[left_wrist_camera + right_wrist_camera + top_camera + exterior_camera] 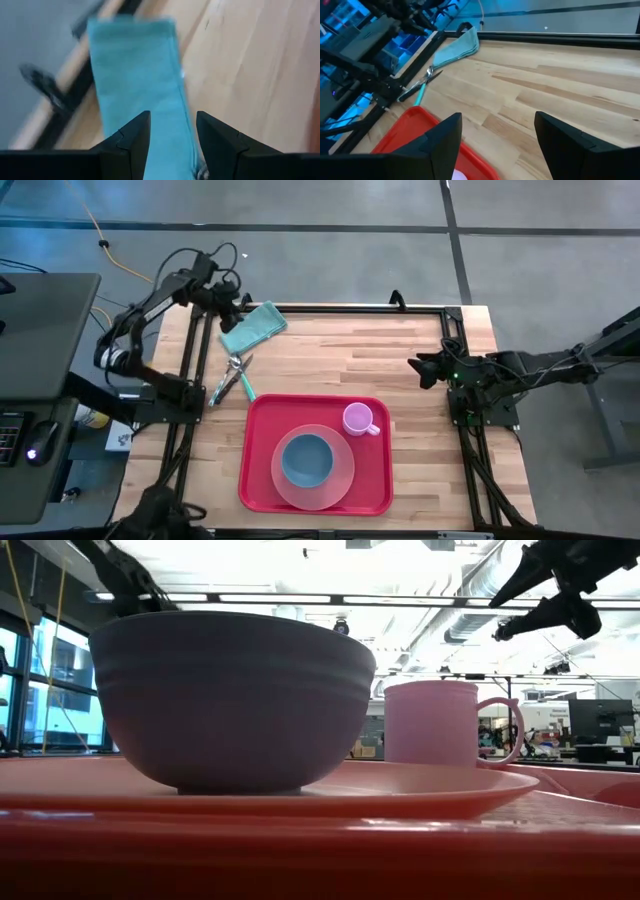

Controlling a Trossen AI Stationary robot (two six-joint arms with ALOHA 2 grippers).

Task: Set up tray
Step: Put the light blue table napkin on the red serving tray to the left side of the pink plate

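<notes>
The red tray (268, 418) lies on the near middle of the wooden table. It carries a round pink plate (340, 478) with a blue bowl (305, 460) on it, and a pink mug (358, 419) at the plate's far right. A folded teal cloth (254, 327) lies flat at the far left. My left gripper (232, 310) hovers open above the cloth (137, 75), one finger over its middle and the other just past one of its long edges. My right gripper (424, 368) hangs open over the table's right side, pointing toward the tray, with nothing between its fingers (497, 137).
Cutlery with teal handles (233, 378) lies between the cloth and the tray's far left corner (415, 122). A black frame rail (340, 309) runs along the far edge and both sides. Bare wood (340, 355) lies between the cloth and my right gripper.
</notes>
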